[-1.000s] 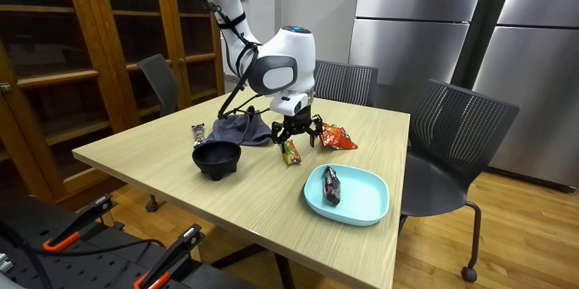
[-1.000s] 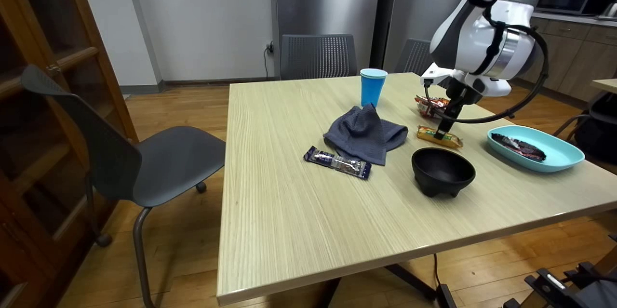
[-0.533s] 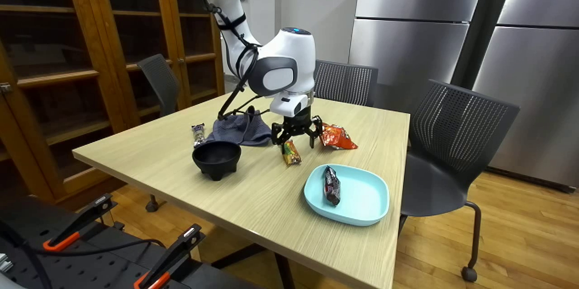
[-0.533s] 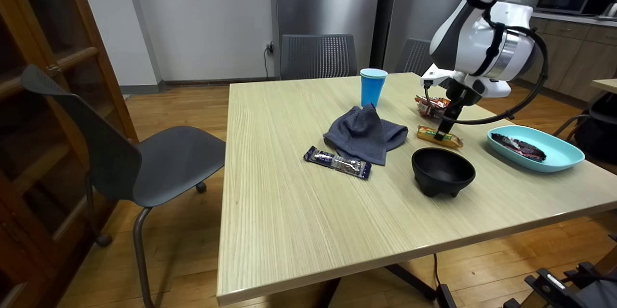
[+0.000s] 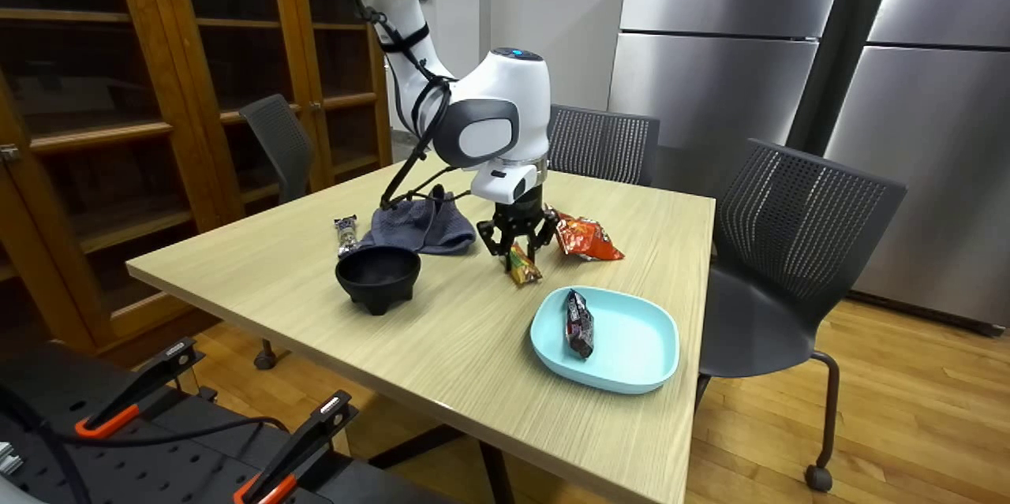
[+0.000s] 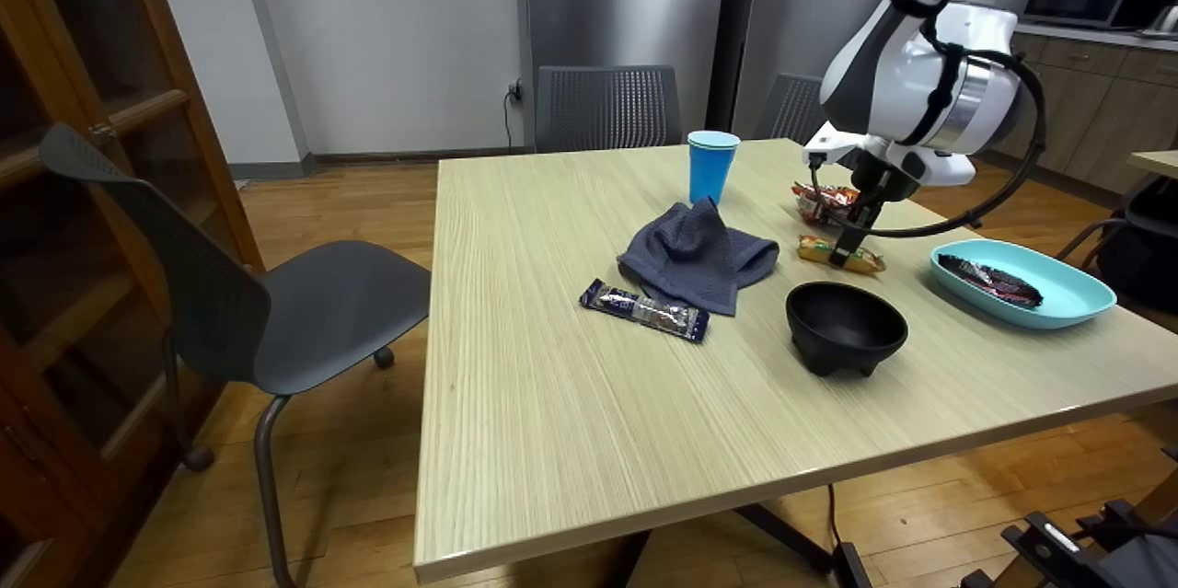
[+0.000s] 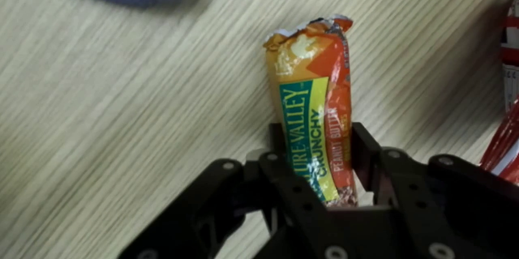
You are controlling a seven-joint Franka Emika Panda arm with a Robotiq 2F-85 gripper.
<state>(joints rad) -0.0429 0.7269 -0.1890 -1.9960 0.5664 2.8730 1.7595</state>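
A granola bar in a yellow, green and orange wrapper [image 7: 310, 97] lies lengthwise between my fingers in the wrist view. My gripper [image 7: 316, 139] is shut on it near its lower end, with a black fingertip [image 7: 365, 149] against each long side. The bar's lowest end is hidden by the gripper body. In both exterior views the gripper points down, and the bar [image 6: 860, 260] appears to rest on the table. A red snack bag [image 5: 588, 239] sits close beside the gripper. A crumpled dark blue cloth [image 6: 690, 252] lies on the opposite side.
A black footed bowl [image 5: 379, 275] stands near the bar. The turquoise plate [image 5: 639, 338] holds a dark wrapped bar [image 5: 579, 326]. Next to the cloth lies a blue and silver bar [image 6: 644, 310]; a blue cup [image 6: 710, 169] stands behind. Chairs [image 5: 781, 252] flank the table.
The fingers have come together from wide apart onto the granola bar. It has shifted a little toward the red bag's side. The arm has otherwise barely moved.
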